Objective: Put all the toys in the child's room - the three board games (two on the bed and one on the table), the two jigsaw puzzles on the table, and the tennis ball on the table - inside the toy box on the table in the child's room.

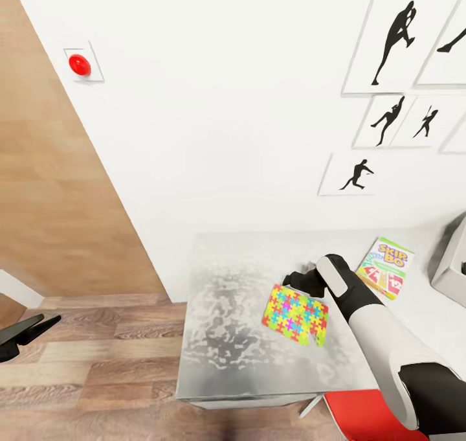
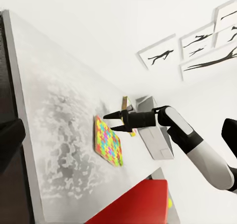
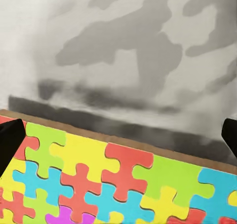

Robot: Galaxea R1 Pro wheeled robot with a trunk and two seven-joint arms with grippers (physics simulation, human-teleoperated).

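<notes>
One puzzle (image 1: 296,314) lay mid-frame on the table (image 1: 226,337); the right gripper (image 1: 299,279) hovered spread apart at its far edge. Skip-Bo box (image 1: 386,266) sat right. Left gripper (image 1: 26,332), lower left: state unclear.

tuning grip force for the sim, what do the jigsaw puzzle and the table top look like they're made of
The jigsaw puzzle looks like a rigid flat slab, likely printed cardboard: matte bright interlocking pieces on top and a plain brown edge in the right wrist view. The table top looks hard and glossy, perhaps polished stone or laminate: white with blotchy grey patches. Neither material is certain in this render.
</notes>
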